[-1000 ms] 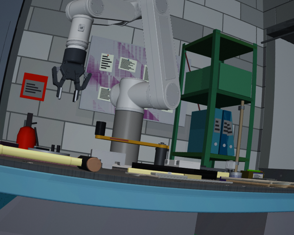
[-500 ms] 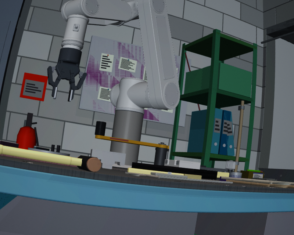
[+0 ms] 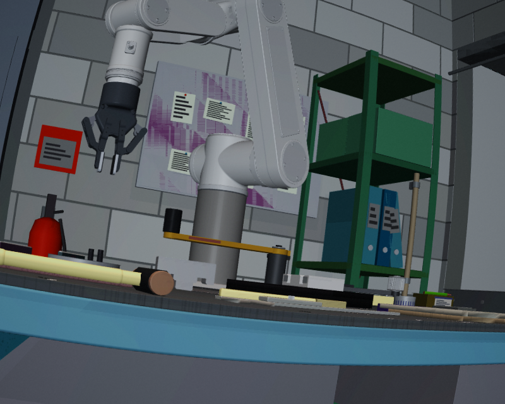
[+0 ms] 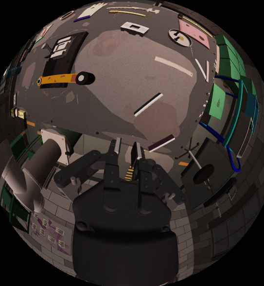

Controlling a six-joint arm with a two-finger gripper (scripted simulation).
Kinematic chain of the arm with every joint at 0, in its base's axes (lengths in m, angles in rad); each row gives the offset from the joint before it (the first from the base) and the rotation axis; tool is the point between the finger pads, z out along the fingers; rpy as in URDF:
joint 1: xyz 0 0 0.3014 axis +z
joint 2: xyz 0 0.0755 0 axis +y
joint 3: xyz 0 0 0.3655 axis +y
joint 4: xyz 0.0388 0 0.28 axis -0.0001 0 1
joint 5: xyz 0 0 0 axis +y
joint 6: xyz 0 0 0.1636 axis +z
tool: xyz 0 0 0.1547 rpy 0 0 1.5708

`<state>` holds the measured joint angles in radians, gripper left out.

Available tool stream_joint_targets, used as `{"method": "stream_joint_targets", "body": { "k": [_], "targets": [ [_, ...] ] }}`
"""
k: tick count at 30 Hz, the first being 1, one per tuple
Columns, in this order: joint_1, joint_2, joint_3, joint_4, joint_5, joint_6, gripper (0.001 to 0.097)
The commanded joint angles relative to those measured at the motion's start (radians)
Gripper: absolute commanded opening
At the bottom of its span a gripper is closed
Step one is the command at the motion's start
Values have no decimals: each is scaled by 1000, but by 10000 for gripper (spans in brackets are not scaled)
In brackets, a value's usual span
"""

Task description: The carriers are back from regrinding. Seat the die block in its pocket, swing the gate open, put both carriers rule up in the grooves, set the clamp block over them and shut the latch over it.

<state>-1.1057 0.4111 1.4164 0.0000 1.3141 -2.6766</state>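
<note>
The black fixture base (image 4: 60, 57) lies at the table's far left in the wrist camera, with pale blocks (image 4: 60, 47) sitting on it, and the orange gate arm (image 4: 62, 79) with its black knob (image 4: 82, 78) is swung out sideways from its pivot post (image 3: 275, 266). Two carriers lie loose on the table: a dark strip with a white edge (image 4: 148, 104) near the middle and another (image 4: 161, 142) at the near rim. A pale clamp block (image 4: 134, 28) rests far off. My gripper (image 3: 107, 164) hangs high above the table's left part, partly closed and holding nothing.
A green shelf rack (image 3: 372, 174) with blue binders (image 3: 370, 226) stands behind the table on the right. A long cream mallet (image 3: 83, 270) lies along the near left edge. A red extinguisher (image 3: 45, 233) stands at the left wall. White strips (image 4: 173, 66) lie on the table.
</note>
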Motion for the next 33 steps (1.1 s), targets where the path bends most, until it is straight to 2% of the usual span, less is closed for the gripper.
{"method": "stream_joint_targets", "body": {
  "k": [1,6,9,12,16,20,27,33],
  "targets": [
    [0,-1,-1,0,0,0,290],
    [0,0,-1,0,-1,1,290],
    [4,21,-4,0,-18,42,290],
    [15,80,-17,0,-63,155,290],
    [34,195,-59,0,-135,367,290],
    [47,287,-108,0,-179,531,290],
    [50,317,-119,0,-201,578,290],
    [51,389,-82,0,-307,580,290]
  ]
}}
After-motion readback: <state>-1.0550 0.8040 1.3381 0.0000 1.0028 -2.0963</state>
